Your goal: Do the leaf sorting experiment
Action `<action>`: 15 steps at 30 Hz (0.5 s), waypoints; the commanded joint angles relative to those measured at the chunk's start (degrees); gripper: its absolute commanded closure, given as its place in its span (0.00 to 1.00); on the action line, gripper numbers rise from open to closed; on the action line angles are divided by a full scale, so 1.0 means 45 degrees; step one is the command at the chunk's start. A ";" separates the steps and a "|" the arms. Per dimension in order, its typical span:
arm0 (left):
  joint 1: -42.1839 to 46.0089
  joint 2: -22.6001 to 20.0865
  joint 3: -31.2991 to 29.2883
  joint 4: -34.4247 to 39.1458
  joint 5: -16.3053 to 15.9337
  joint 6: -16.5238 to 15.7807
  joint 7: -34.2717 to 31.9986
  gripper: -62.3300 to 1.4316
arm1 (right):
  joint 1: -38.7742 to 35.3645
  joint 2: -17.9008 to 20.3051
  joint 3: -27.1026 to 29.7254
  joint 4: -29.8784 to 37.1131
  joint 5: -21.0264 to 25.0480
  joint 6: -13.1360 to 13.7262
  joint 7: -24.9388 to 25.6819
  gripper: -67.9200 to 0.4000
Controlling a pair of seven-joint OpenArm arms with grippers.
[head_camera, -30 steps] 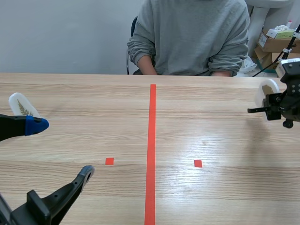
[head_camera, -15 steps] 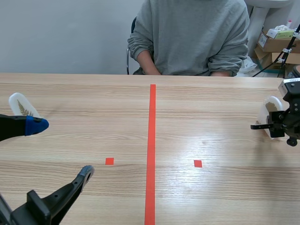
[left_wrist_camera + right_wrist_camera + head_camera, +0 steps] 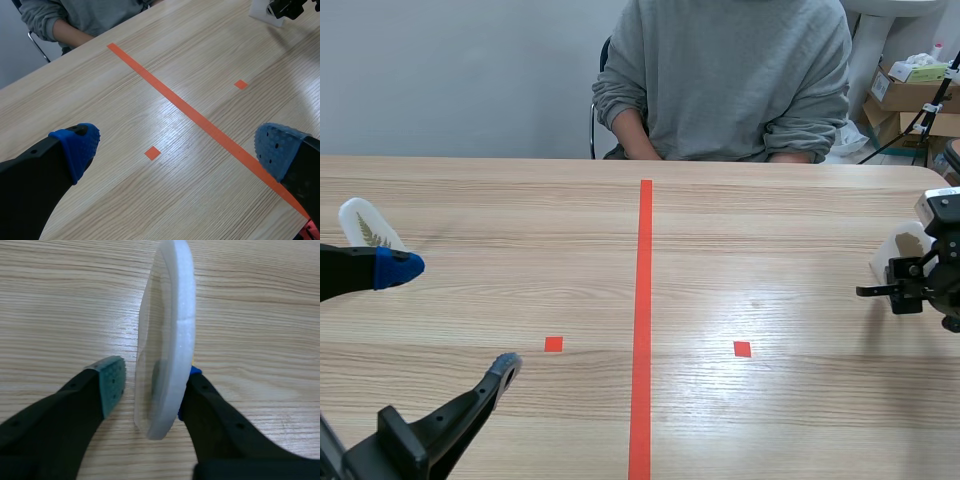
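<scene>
Sitting across the table (image 3: 520, 260), a person (image 3: 720, 70) faces empty spread left jaws and right jaws parted around a disc (image 3: 175, 315).

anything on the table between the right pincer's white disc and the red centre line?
Nothing visible. Between the white disc at the right pincer and the red line there is only bare table and a flat tape square.

Person (image 3: 730, 70) in grey sweatshirt across wooden table (image 3: 520, 230), cardboard boxes (image 3: 908, 92) behind
</scene>
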 commanded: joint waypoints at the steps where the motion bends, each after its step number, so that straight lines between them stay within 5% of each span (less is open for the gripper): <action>1: -0.0068 0.0034 -0.0039 0.0053 -0.0083 0.0024 -0.0175 0.00 | 0.0189 0.0291 -0.0034 0.0311 -0.0151 -0.0034 -0.0029 0.62; 7: -0.0068 0.0034 -0.0039 0.0053 -0.0083 0.0024 -0.0175 0.00 | 0.0185 0.0277 0.0131 0.0369 -0.0350 0.0175 -0.1404 0.28; 12: -0.0068 0.0034 -0.0039 0.0053 -0.0083 0.0024 -0.0175 0.00 | -0.0393 0.0330 0.1297 0.1059 -0.0350 0.0554 -0.2176 0.26; 15: -0.0068 0.0034 -0.0039 0.0053 -0.0083 0.0024 -0.0175 0.00 | -0.1700 0.0345 0.2390 0.2482 -0.0340 0.1549 -0.2108 0.26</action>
